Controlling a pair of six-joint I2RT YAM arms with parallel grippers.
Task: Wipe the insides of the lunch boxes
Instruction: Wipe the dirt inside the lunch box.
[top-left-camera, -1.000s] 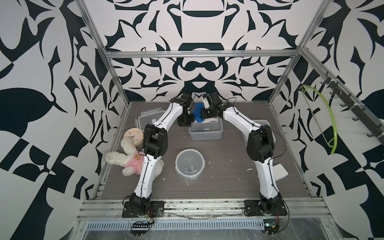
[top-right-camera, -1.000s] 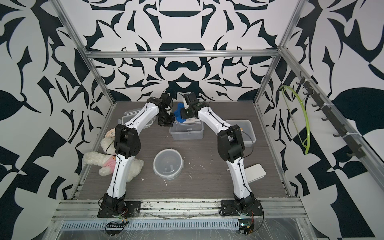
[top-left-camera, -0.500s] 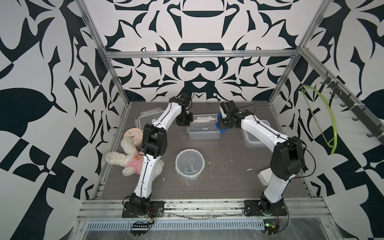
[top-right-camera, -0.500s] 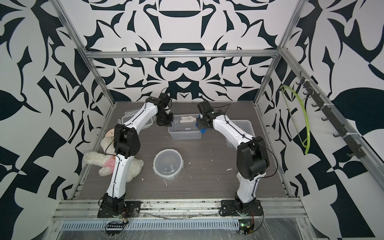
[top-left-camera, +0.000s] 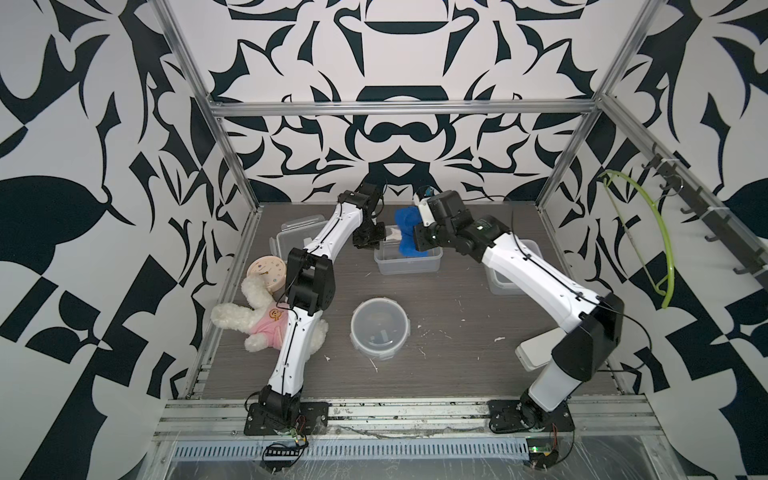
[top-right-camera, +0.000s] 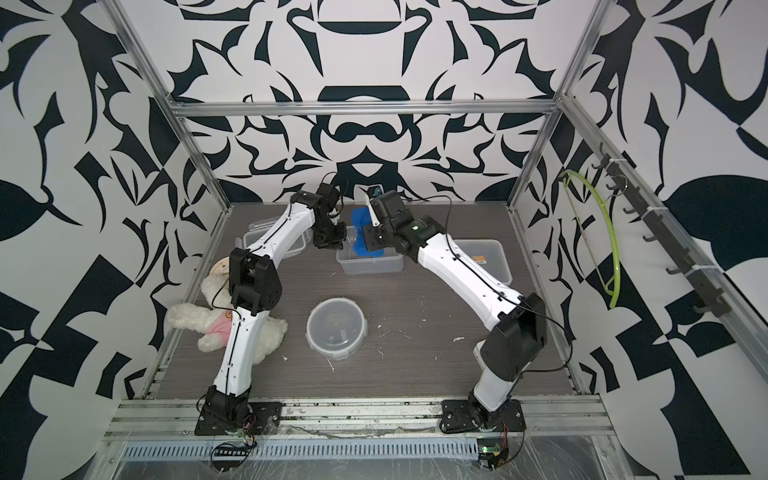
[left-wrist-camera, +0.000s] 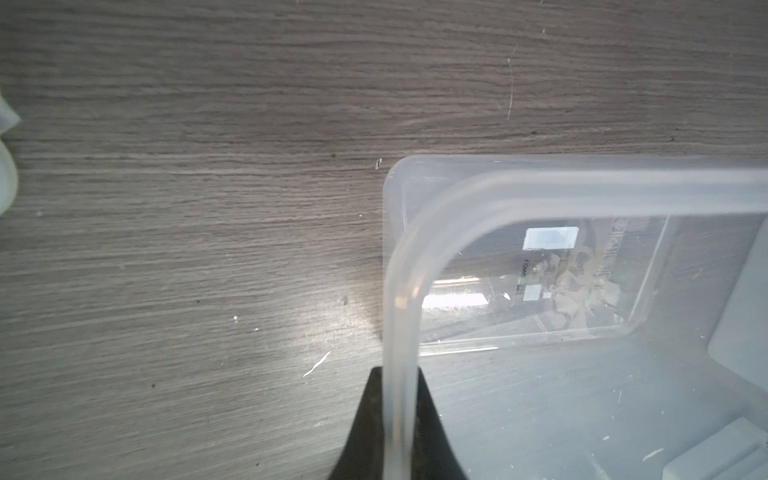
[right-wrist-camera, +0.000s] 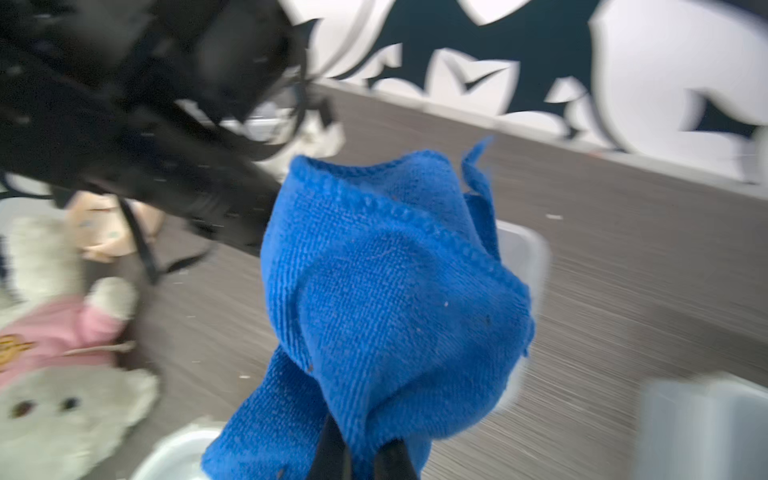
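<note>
The rectangular lunch box stands open at the back middle. My left gripper is shut on the rim at its left end, one finger inside and one outside. My right gripper is shut on a bunched blue cloth, held over the box's far right part, its lower end clear of the box. The round lunch box sits open in the middle. The square lunch box stands at the right, partly behind my right arm.
A clear lid lies at the back left. A beige clock and a white plush toy lie by the left wall under my left arm. A white lid lies by my right arm's elbow. Small crumbs dot the table.
The right arm swung with the cloth out to the rectangular box's right end and has come back over the box. The left gripper has kept its hold on the rim.
</note>
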